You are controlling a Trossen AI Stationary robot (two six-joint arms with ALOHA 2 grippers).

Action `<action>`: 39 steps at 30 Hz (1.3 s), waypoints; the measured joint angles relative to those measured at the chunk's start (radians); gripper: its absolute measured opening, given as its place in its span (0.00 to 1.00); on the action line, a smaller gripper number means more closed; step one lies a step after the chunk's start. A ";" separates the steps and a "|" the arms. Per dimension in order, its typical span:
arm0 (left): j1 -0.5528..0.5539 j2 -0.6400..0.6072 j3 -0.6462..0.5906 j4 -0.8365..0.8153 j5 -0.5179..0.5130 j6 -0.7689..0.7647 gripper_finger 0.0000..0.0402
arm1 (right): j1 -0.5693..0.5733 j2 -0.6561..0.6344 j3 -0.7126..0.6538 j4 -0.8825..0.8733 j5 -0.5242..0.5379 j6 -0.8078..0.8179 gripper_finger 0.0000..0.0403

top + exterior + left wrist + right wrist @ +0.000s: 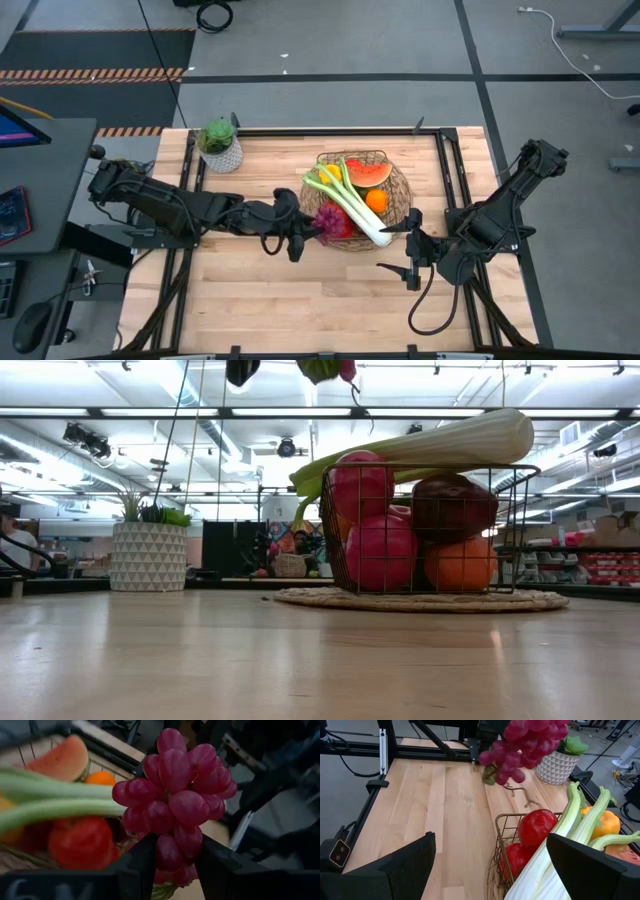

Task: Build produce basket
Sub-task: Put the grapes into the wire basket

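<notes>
Across the desk [250, 300] the largest thing is the basket [396, 212], sitting right of centre and already holding a leek [350, 205], apples [536, 827], an orange [376, 200], a watermelon slice [368, 173] and a yellow pepper [331, 175]. Over its left rim we hold the grapes [175, 795] in our left gripper [172, 865], raised clear of the desk, fingers clamped on the lower end of the bunch. We judge the bunch light, knobbly and a little squashy, so a grip across its narrow end looks sound. The leek is long and stiff and overhangs the rim, so it is best gripped mid-stalk; the round apples look smooth and could roll. Near the basket's right side our right gripper [485, 865] waits with fingers spread and empty.
</notes>
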 joint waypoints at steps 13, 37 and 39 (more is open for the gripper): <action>0.055 0.000 0.000 0.000 -0.001 0.722 0.31 | 0.000 0.000 0.000 0.000 0.000 -0.001 0.95; 0.179 0.001 0.000 0.180 0.001 0.918 0.41 | -0.021 0.000 0.000 0.022 0.001 -0.035 0.95; 0.190 0.014 0.000 0.215 0.000 0.916 0.40 | -0.021 0.000 0.000 0.022 0.001 -0.036 0.95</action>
